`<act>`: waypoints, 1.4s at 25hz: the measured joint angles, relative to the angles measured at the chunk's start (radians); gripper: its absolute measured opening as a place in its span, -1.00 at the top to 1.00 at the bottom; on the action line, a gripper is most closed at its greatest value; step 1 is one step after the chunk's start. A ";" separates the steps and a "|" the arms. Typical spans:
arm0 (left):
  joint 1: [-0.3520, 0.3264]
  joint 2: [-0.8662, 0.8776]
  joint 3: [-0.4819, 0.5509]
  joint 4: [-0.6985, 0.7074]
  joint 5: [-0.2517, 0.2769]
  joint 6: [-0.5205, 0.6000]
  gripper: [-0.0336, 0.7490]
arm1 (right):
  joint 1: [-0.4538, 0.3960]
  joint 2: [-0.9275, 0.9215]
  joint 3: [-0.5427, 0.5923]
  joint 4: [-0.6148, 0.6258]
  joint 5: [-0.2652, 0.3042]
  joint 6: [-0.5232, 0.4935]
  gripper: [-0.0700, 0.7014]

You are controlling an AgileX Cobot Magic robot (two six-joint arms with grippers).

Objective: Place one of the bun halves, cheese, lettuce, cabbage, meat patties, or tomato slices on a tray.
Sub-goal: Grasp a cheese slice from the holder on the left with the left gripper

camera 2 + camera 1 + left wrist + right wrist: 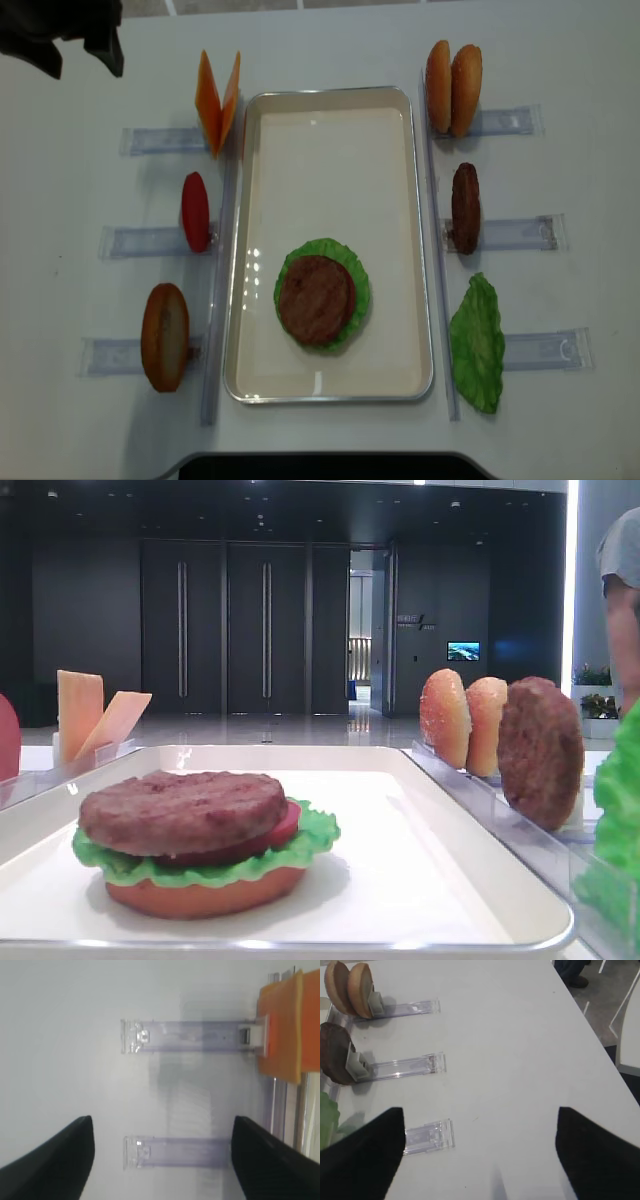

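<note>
The white tray [325, 120] holds a stack: bun half [200, 895], lettuce [215, 865], tomato slice [285, 825] and a meat patty [317, 298] on top. Two cheese slices [214, 100] stand in the rack left of the tray's far end. My left gripper [162, 1125] hangs open and empty over the bare table beside the cheese [282, 1025], apart from it. My right gripper [479, 1112] is open and empty over the table, right of the racks with two bun halves [350, 987], a patty [335, 1057] and lettuce [327, 1120].
Clear plastic racks [160, 140] flank the tray. The left ones hold a tomato slice [195, 210] and a bun half [165, 335]. The right ones hold buns [452, 88], a patty [465, 207] and lettuce [477, 343]. The table's right edge [590, 1015] is close.
</note>
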 joint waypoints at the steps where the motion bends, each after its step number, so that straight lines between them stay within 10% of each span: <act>1: 0.000 0.030 -0.036 0.000 0.000 0.000 -0.76 | 0.000 0.000 0.000 0.000 0.000 0.000 -0.68; 12: -0.040 0.287 -0.324 0.001 0.035 -0.078 -0.76 | 0.000 0.000 0.000 0.000 0.000 0.000 -0.63; 35: -0.345 0.294 -0.347 0.085 0.041 -0.326 -0.76 | 0.000 0.000 0.000 0.000 0.000 0.000 -0.61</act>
